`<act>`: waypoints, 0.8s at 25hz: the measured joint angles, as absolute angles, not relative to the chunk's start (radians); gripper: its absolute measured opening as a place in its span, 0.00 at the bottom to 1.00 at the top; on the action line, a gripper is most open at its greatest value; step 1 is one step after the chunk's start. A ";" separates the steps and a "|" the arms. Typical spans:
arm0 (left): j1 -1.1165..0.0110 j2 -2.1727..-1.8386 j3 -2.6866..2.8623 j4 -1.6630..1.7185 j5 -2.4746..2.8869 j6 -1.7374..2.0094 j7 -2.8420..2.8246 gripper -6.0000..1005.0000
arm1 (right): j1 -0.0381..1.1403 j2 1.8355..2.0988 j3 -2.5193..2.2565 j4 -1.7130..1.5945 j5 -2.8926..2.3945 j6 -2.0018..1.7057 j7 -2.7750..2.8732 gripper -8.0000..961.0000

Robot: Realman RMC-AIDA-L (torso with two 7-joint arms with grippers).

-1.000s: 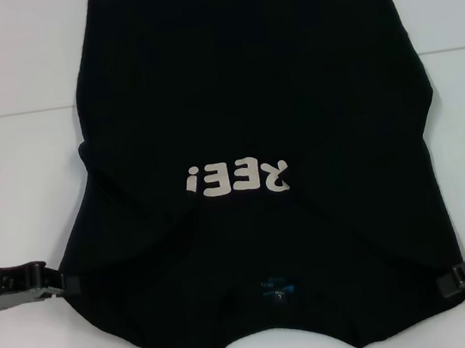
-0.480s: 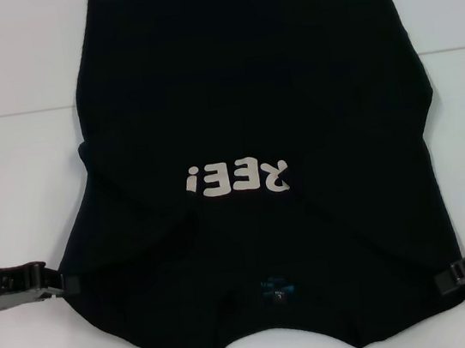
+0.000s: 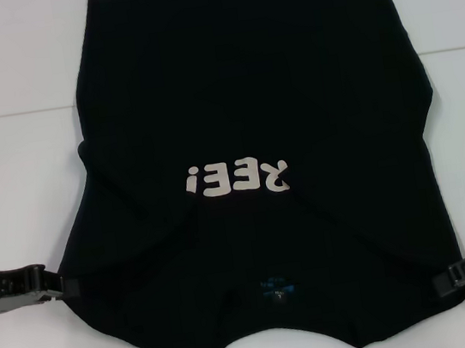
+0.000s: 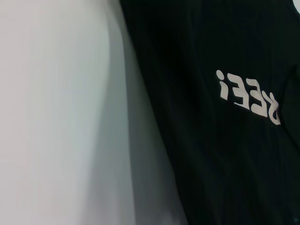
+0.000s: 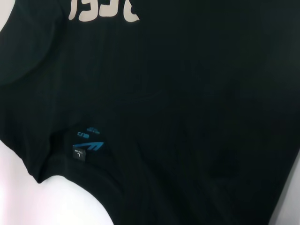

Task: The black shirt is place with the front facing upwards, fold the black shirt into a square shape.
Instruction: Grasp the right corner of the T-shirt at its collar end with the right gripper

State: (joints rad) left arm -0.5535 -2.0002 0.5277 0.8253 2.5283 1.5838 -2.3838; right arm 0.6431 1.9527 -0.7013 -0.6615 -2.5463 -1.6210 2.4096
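The black shirt (image 3: 258, 170) is lying flat on the white table (image 3: 15, 170), lettering up, both sleeves apparently folded inward; the lengthwise folds are remaining. The left gripper (image 3: 58, 289) and right gripper (image 3: 455, 279) are sitting at its near side edges; finger state cannot be told.

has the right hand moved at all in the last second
No. In the head view the right hand has stayed in place at the black shirt's near right edge, and the blue neck label has stayed put too.
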 joint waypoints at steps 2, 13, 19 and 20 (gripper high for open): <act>-0.554 -2.000 0.528 0.825 2.528 1.584 -2.384 0.06 | 0.644 1.953 -0.701 -0.661 -2.546 -1.620 2.409 0.91; -0.551 -1.999 0.528 0.825 2.514 1.584 -2.383 0.06 | 0.665 1.960 -0.702 -0.632 -2.546 -1.620 2.403 0.91; -0.550 -1.997 0.528 0.825 2.512 1.587 -2.381 0.06 | 0.687 1.970 -0.707 -0.623 -2.546 -1.620 2.403 0.90; -0.549 -1.997 0.528 0.825 2.510 1.587 -2.381 0.06 | 0.691 1.973 -0.708 -0.623 -2.545 -1.620 2.402 0.90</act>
